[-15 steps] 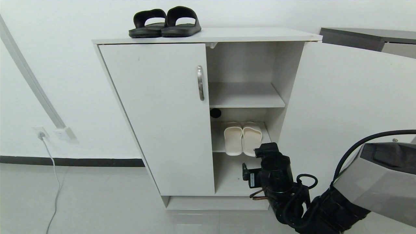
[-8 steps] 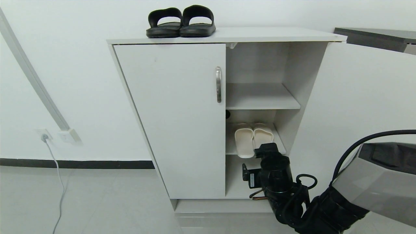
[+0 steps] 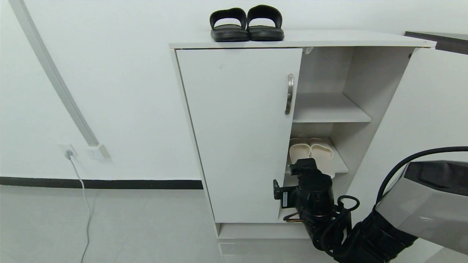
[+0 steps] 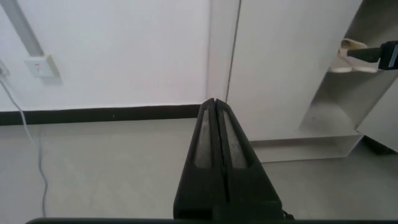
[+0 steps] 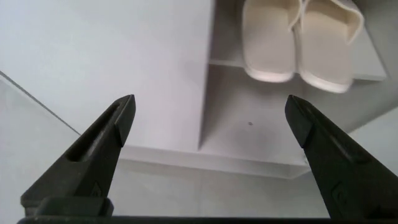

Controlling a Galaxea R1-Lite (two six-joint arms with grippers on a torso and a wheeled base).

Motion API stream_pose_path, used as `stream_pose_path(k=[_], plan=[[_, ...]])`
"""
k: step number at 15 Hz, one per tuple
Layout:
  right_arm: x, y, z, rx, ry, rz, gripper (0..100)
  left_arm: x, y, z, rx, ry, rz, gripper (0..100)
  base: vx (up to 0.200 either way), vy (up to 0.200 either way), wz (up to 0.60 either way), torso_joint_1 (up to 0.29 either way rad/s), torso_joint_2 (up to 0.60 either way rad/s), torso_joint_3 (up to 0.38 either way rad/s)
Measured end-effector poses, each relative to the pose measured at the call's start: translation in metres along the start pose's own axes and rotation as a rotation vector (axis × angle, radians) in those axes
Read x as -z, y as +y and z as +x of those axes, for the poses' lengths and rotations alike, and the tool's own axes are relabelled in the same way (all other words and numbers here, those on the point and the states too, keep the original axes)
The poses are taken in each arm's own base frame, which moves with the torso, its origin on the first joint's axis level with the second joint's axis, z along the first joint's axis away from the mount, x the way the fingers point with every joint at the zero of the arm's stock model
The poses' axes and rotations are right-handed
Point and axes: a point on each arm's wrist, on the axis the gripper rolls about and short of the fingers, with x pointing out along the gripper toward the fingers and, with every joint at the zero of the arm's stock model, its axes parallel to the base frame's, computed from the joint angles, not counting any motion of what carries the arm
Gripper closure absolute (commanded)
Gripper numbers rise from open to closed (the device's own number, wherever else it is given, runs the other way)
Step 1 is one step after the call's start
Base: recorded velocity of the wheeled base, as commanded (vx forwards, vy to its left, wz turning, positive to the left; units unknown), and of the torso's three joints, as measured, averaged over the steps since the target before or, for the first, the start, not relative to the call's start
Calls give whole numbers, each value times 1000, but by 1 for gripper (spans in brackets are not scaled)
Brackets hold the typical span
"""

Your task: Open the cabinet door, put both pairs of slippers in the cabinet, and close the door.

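Observation:
A black pair of slippers [image 3: 246, 23] stands on top of the white cabinet [image 3: 329, 38]. A white pair of slippers [image 3: 316, 151] lies on the middle shelf inside, heels outward, also seen ahead of my right gripper [image 5: 209, 102] as white slippers [image 5: 298, 40]. That gripper is open with nothing between its fingers, and its wrist [image 3: 310, 190] hangs low before the cabinet opening, just below the white pair. The cabinet's left door [image 3: 237, 128] is shut and its right door [image 3: 431, 120] swung open. My left gripper [image 4: 214, 124] is shut and empty, low over the floor left of the cabinet.
The upper shelf [image 3: 329, 109] is bare. A wall socket with a cable [image 3: 67, 153] and a slanting grey conduit [image 3: 55, 76] are on the wall to the left. Open tiled floor [image 3: 109, 223] lies before the wall. Grey furniture [image 3: 442, 40] stands behind the open door.
The whole head view has shifted, so the cabinet now sits farther right in the picture. The right arm keeps its place in the picture and is now nearer the shut door's edge.

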Motion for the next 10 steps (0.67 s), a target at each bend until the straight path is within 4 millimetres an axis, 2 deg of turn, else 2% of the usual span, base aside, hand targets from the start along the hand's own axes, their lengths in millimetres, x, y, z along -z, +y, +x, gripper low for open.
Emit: stream_pose_path(k=[3,10], plan=[[-3,-6,0,-27,-43,-3,0,0,0,0,0,1,0,100,0,200,0,1,9,-1],[3,-12,-1,-55,-76,-39,0,0,0,0,0,0,0,100,0,0,0,0,0,0]])
